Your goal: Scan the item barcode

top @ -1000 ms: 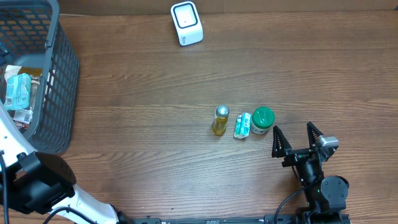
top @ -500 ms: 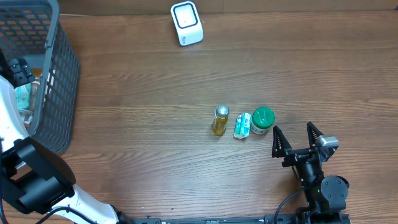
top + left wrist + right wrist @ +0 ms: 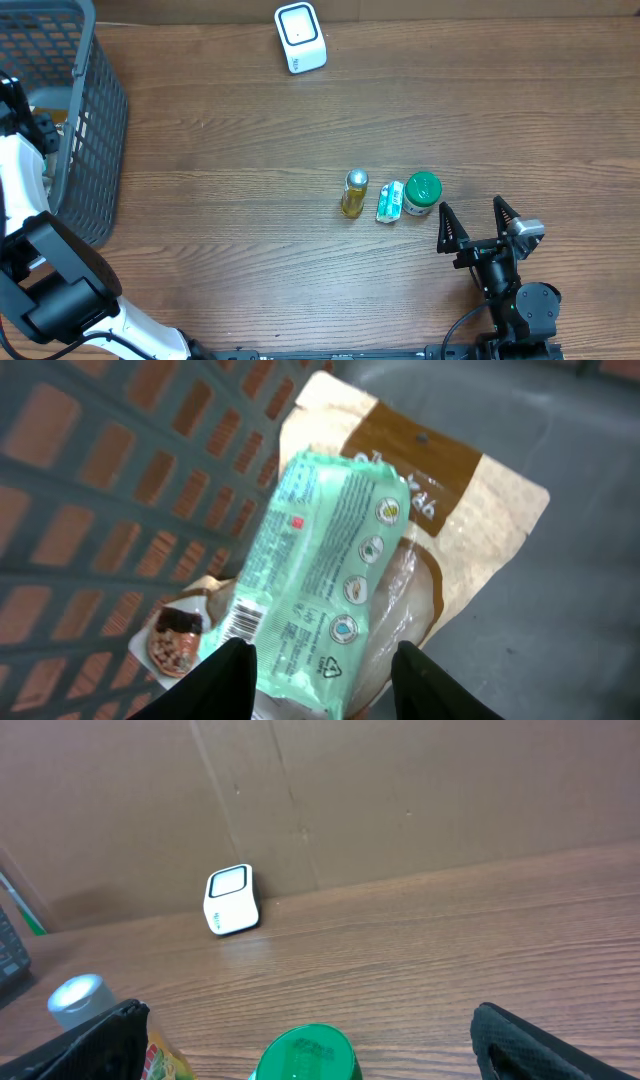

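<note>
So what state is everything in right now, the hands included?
left hand: in the basket, fingers either side of the green packet, grip unclear
right hand: open, empty
green packet: lying on a brown pouch
yellow bottle: upright, capped
green-lidded jar: upright, lidded
small packet: lying between them
scanner: standing, unused

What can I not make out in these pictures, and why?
- Left wrist: whether the left end effector grips the green packet; the edge cuts its fingers.
- Overhead: basket contents; left arm and mesh hide them.
- Right wrist: jar label; bottom edge cuts it off.
- Left wrist: barcode digits; too small.
</note>
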